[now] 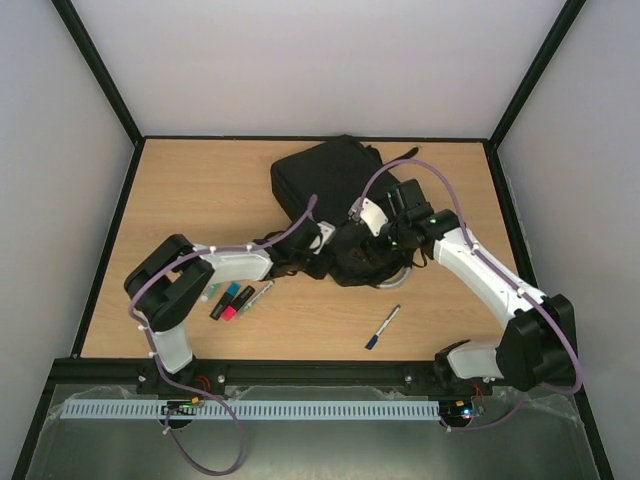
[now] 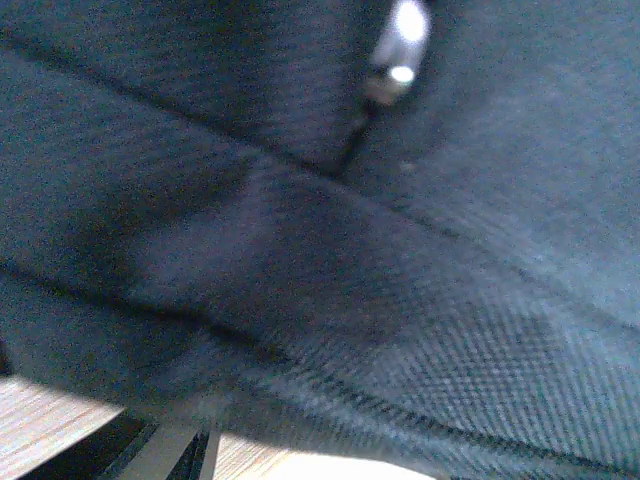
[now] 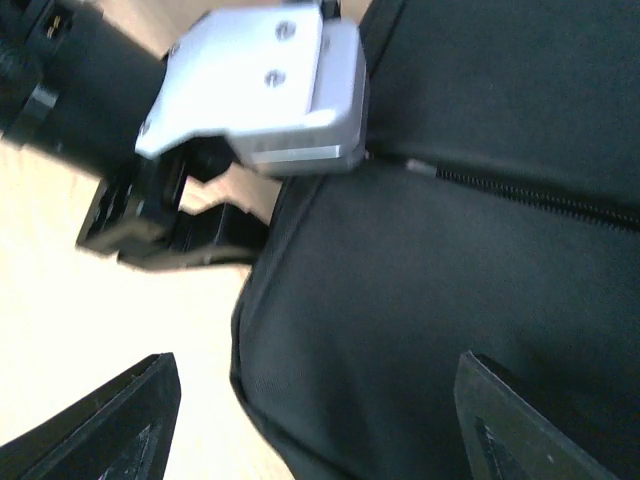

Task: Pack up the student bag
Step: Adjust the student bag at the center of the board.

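Nearest the lens in the overhead view is the slotted grey rail (image 1: 300, 410) along the near edge, with both arm bases just behind it.

From the left, the left arm folds out and then in across the table (image 1: 180, 200). The left gripper (image 1: 328, 237) is buried against the near-left side of the student bag (image 1: 325, 180). Its own camera shows only black weave pressed close and a shiny zip puller (image 2: 395, 60). I cannot tell whether its jaws stand wide or narrow, or whether they pinch cloth. My guess is that it is there to steady or lift the fabric for the other arm.

Just beside its forearm lies a cluster of highlighters (image 1: 226, 302) with a dark pen (image 1: 258, 295) next to them, none packed yet. The bag sits mid-table towards the far edge, slumped, with its grey handle (image 1: 395, 281) curling out on the near side. A blue-capped pen (image 1: 383, 328) lies alone, well apart from the bag and nearer the right base.

On the right, the right gripper (image 3: 315, 380) hangs over the bag's edge with its 2 fingers spread wide, 1 above wood and 1 above cloth. It clamps nothing. A zip line (image 3: 530, 195) runs just beyond and looks closed. That suggests the step in hand is getting the bag open, so packing has barely begun.
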You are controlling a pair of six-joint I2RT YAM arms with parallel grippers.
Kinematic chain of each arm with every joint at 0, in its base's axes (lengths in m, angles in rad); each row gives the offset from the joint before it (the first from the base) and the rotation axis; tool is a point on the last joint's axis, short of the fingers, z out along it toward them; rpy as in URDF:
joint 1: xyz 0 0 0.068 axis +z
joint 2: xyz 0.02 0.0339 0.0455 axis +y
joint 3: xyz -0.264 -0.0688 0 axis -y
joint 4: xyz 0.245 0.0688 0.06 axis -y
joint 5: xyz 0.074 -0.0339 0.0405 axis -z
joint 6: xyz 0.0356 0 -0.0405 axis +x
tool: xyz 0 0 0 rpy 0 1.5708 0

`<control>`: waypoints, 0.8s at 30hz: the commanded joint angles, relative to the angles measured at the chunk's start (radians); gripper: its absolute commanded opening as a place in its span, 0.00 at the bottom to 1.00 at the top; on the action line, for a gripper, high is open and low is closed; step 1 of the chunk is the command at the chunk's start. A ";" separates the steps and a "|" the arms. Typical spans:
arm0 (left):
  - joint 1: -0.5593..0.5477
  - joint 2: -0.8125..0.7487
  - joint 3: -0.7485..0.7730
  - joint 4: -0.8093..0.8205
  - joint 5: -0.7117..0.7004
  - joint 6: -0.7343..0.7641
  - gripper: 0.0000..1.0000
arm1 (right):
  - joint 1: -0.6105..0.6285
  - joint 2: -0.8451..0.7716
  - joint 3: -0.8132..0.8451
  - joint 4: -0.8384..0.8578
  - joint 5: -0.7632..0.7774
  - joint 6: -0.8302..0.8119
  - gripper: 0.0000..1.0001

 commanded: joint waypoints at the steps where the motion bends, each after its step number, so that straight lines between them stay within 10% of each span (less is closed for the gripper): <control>1: -0.080 0.054 0.110 0.055 0.031 0.034 0.56 | -0.007 -0.059 -0.031 0.035 0.127 0.066 0.76; 14: -0.042 -0.291 -0.125 -0.009 -0.052 0.027 0.61 | -0.075 0.023 0.032 0.048 0.084 0.085 0.70; 24: 0.045 -0.219 -0.305 0.346 0.104 0.095 0.58 | -0.075 0.285 0.093 0.133 0.119 0.123 0.52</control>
